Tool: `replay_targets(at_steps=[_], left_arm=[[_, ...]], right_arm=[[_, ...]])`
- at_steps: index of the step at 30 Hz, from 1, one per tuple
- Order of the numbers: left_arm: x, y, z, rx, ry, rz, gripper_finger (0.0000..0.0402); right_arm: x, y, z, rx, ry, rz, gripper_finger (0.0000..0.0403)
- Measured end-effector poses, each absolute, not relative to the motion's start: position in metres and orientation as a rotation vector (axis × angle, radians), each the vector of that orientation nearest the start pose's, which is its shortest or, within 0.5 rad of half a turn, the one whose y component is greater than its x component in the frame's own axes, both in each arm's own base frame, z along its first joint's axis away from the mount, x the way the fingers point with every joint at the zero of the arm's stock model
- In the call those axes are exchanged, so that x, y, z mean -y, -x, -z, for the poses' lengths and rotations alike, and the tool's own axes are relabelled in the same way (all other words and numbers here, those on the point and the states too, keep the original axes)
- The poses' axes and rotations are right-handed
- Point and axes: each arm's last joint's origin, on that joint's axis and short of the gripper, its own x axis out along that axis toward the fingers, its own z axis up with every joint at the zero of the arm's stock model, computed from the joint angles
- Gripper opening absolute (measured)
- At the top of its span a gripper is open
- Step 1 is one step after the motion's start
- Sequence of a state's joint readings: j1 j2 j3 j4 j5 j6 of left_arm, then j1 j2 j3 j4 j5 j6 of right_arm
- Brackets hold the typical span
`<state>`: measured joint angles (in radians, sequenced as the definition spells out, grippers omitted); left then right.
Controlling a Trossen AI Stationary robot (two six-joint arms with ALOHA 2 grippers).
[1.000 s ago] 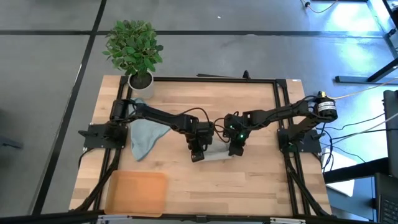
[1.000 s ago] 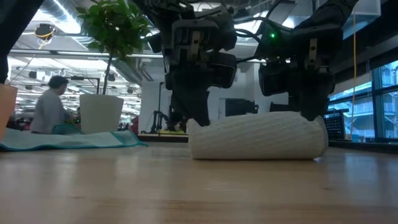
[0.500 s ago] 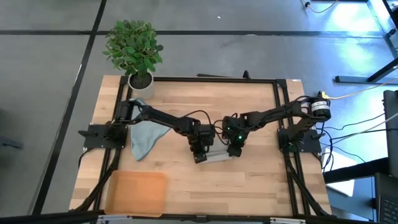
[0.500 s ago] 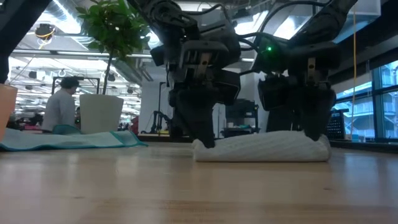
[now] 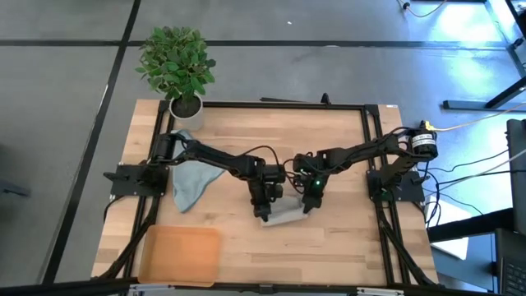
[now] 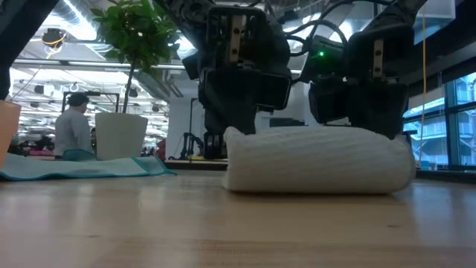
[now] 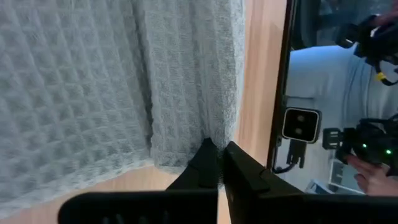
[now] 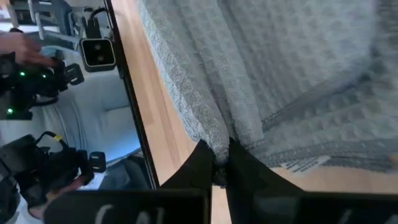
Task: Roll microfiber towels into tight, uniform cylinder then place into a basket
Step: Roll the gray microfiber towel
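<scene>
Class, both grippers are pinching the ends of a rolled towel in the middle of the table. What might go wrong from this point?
1. Each gripper, left and right, seems to pinch only a thin edge of the grey towel roll, so an end may slip free and the roll loosen.
2. The roll lies askew on the table, so it could end up uneven rather than uniform.
3. The basket sits at the table's near left corner, so the carry could let the roll sag or unroll.
</scene>
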<state>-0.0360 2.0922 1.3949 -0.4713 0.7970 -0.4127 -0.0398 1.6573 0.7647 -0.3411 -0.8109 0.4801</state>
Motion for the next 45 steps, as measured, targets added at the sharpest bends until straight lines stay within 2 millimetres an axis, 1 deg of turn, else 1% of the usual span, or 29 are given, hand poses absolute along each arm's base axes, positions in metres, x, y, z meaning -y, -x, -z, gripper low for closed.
replay_targets(at_steps=[3,6,11,13,16,18,22,24,27,33,35,40,45], left_arm=[[0.033,-0.411,-0.139,-1.279,0.795,0.468,0.0],[0.029,-0.41,-0.137,-1.298,0.838,0.409,0.0],[0.027,-0.41,-0.137,-1.303,0.858,0.404,0.0],[0.028,-0.41,-0.138,-1.305,0.879,0.433,0.0],[0.034,-0.41,-0.14,-1.307,0.904,0.494,0.0],[0.04,-0.411,-0.141,-1.312,0.919,0.526,0.0],[0.049,-0.411,-0.142,-1.313,0.905,0.549,0.0],[0.05,-0.41,-0.141,-1.322,0.902,0.504,0.0],[0.048,-0.41,-0.139,-1.35,0.941,0.406,0.0],[0.045,-0.409,-0.136,-1.369,0.965,0.328,0.0],[0.045,-0.409,-0.136,-1.372,0.959,0.306,0.0],[0.042,-0.408,-0.133,-1.365,0.918,0.182,0.0],[0.041,-0.408,-0.132,-1.354,0.888,0.129,0.0]], right_arm=[[-0.007,-0.274,-0.13,-1.315,-0.937,-0.317,0.0021],[-0.004,-0.274,-0.129,-1.319,-0.951,-0.236,0.0021],[-0.002,-0.274,-0.128,-1.315,-0.948,-0.205,0.0021],[-0.002,-0.274,-0.129,-1.314,-0.961,-0.229,0.0021],[-0.005,-0.274,-0.131,-1.308,-0.996,-0.353,0.0021],[-0.01,-0.275,-0.132,-1.308,-1.0,-0.402,0.0021],[-0.014,-0.275,-0.133,-1.312,-0.998,-0.431,0.0021],[-0.014,-0.276,-0.131,-1.325,-1.02,-0.405,0.0021],[-0.014,-0.277,-0.125,-1.361,-1.078,-0.354,0.0021],[-0.013,-0.282,-0.108,-1.388,-1.104,-0.346,0.0022],[-0.012,-0.283,-0.105,-1.38,-1.102,-0.34,0.0021],[-0.008,-0.283,-0.103,-1.375,-1.094,-0.288,0.0021],[-0.007,-0.282,-0.101,-1.387,-1.093,-0.268,0.0021]])
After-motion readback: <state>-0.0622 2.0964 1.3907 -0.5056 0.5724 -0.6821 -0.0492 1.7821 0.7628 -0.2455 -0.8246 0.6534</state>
